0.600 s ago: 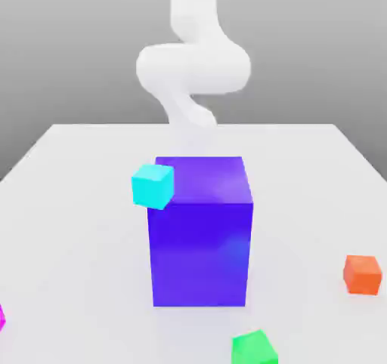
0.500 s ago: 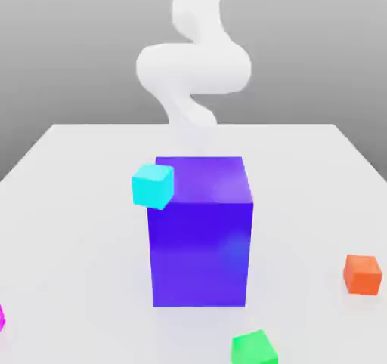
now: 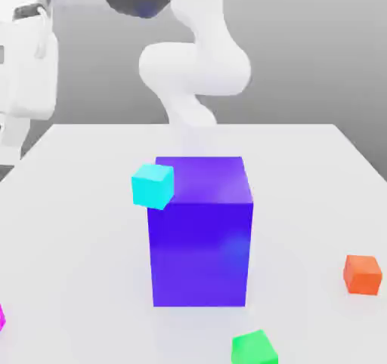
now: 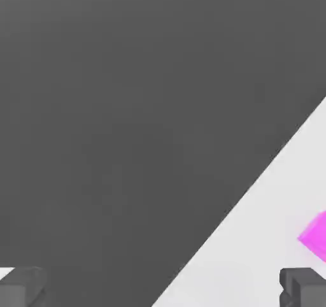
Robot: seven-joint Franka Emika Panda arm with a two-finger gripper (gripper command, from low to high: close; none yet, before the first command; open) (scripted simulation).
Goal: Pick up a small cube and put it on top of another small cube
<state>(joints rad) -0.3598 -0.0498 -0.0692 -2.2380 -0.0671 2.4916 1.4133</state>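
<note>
Moved: my arm (image 3: 195, 68) has brought my hand (image 3: 26, 72) into the exterior view's upper left.
Gripper (image 4: 163, 288): spread wide, pinching nothing.
Magenta cube (image 3: 1, 319): on the table (image 3: 317, 204), well left of the blue block (image 3: 200, 253) in the exterior view.
Cyan cube (image 3: 153, 186): overlapping the block's upper left corner there.

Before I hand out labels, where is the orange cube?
The orange cube sits on the table at the exterior view's right, beyond the blue block.
</note>
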